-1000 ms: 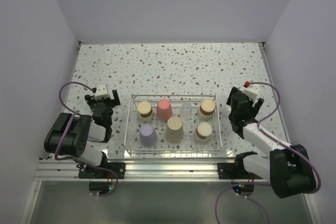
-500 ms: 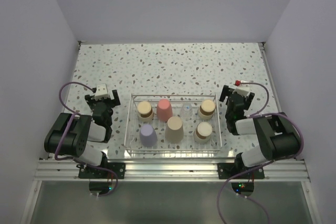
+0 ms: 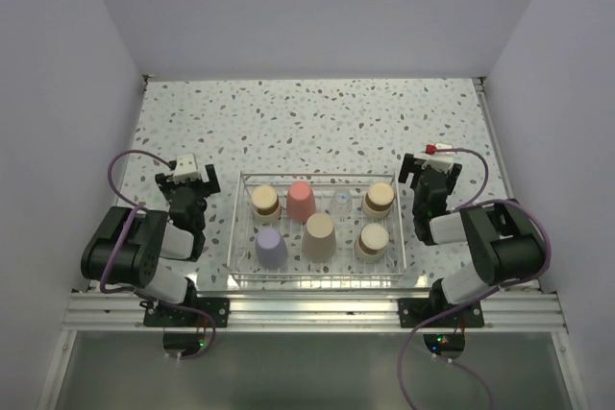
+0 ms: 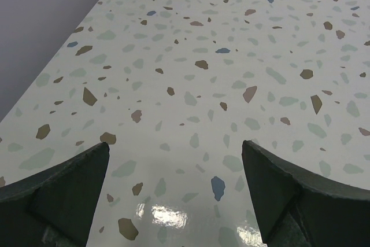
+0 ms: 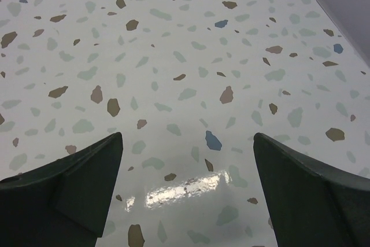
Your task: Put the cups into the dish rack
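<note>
The see-through dish rack (image 3: 240,228) sits at the table's near middle and holds several upside-down cups: a red-pink one (image 3: 301,200), a lavender one (image 3: 271,247), a beige one (image 3: 320,236), a clear one (image 3: 341,203) and three cream ones with brown bands (image 3: 264,201) (image 3: 379,197) (image 3: 372,238). My left gripper (image 3: 184,178) is folded back left of the rack, open and empty. My right gripper (image 3: 430,165) is folded back right of the rack, also open and empty. Both wrist views show only bare speckled table between wide jaws: left gripper (image 4: 175,163), right gripper (image 5: 188,154).
Pale walls close the table on the left, back and right. The speckled tabletop (image 3: 317,127) stretches behind the rack. An aluminium rail (image 3: 307,309) carries the arm bases along the near edge.
The right arm has drawn back and folded in beside the rack, its gripper shifting slightly left and away. The left arm and the cups have not moved.
</note>
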